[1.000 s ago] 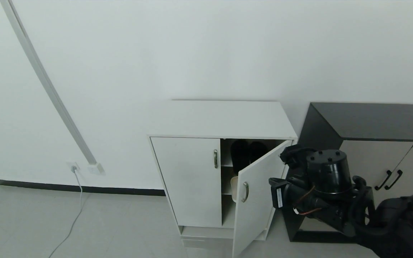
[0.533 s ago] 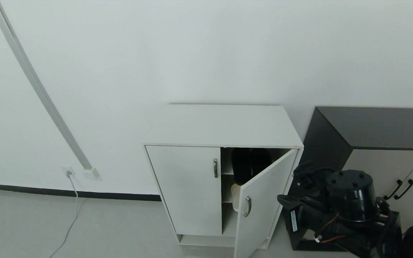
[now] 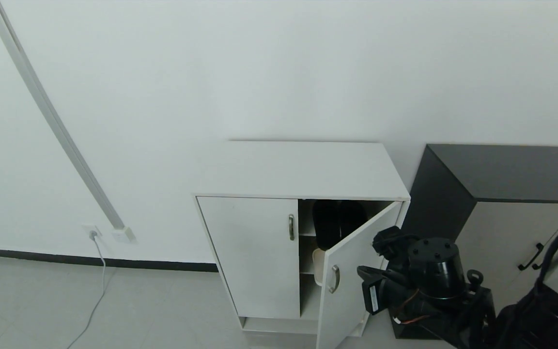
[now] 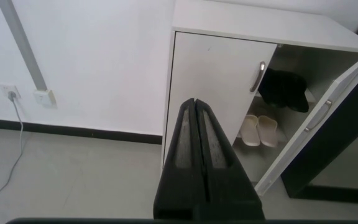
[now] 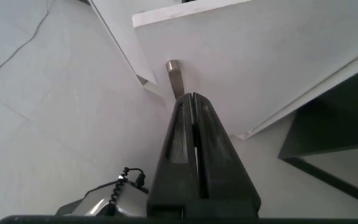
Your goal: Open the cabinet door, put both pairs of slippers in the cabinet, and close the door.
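We see the white cabinet (image 3: 303, 169) against the wall, its left door (image 3: 255, 252) closed and its right door (image 3: 351, 286) swung partway out. Inside, the black slippers (image 3: 337, 220) sit on the top shelf, with the pale slippers (image 4: 258, 129) one level below. Our right gripper (image 5: 193, 96) has its fingers pressed together on nothing, its tip close by the handle (image 5: 175, 78) on the outer face of that open door. Our left gripper (image 4: 195, 102) hangs well back from the cabinet, fingers closed flat together, holding nothing.
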